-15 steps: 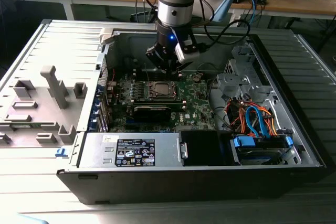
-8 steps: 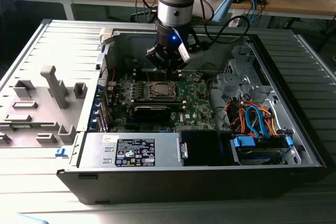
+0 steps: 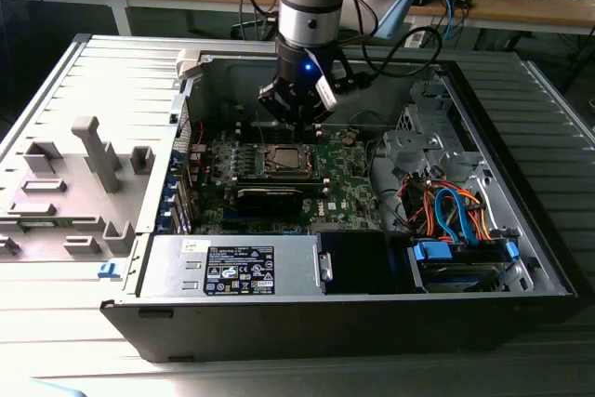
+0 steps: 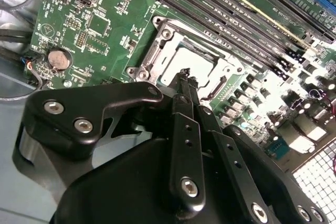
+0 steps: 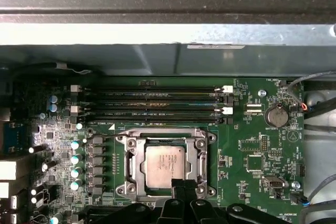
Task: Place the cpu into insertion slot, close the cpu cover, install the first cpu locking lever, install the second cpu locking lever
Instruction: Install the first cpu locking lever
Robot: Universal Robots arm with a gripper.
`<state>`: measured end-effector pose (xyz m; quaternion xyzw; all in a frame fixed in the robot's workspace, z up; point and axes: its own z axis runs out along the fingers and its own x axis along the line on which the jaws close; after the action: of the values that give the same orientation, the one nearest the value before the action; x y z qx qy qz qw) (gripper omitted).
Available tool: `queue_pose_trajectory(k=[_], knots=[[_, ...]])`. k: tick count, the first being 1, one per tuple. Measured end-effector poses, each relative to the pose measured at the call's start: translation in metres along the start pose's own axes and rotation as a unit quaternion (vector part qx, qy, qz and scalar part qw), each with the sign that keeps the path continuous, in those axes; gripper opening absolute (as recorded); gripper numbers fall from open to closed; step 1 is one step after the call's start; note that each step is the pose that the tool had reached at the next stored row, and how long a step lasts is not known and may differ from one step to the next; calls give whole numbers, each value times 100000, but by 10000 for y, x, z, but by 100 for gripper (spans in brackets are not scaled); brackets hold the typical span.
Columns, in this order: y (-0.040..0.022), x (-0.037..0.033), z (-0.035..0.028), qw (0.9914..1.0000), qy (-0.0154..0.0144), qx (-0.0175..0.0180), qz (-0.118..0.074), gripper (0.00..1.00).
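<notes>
The cpu (image 5: pixel 164 165) lies flat in the insertion slot (image 5: pixel 140 167) on the green board, its silver top showing. The cpu cover (image 5: pixel 130 166) lies down around it as a metal frame with a bolt at each corner. In the second wrist view the cpu (image 4: pixel 198 62) shows inside the cover (image 4: pixel 156 51). My gripper (image 5: pixel 184 184) is shut with nothing between its fingers. Its tips (image 4: pixel 186 75) hover at the edge of the cpu, just over the cover's rim. In the exterior view the gripper (image 3: pixel 296 116) hangs above the socket (image 3: pixel 284 161). Whether the locking levers are latched I cannot tell.
Long black memory slots (image 5: pixel 152 100) run beside the socket, with a coin battery (image 5: pixel 275 115) nearby. The open case holds a power supply (image 3: pixel 242 267) in front and a bundle of cables (image 3: pixel 451 211) at the exterior view's right. A grey fixture plate (image 3: pixel 74 183) lies at the left.
</notes>
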<state>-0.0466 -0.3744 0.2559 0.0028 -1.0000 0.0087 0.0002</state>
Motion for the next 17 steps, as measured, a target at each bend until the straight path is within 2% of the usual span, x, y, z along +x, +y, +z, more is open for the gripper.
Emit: queue_pose_trajectory(k=[2, 7, 10, 14, 17], knots=[[0, 35, -2, 100000, -44, 7, -4, 11], [2, 204, -37, 99999, -538, -4, 7, 11], [5, 265, -53, 99997, -775, 0, 9, 11], [11, 406, -61, 99993, -1209, 6, 15, 11], [18, 500, -61, 99990, -1408, 8, 28, 11]])
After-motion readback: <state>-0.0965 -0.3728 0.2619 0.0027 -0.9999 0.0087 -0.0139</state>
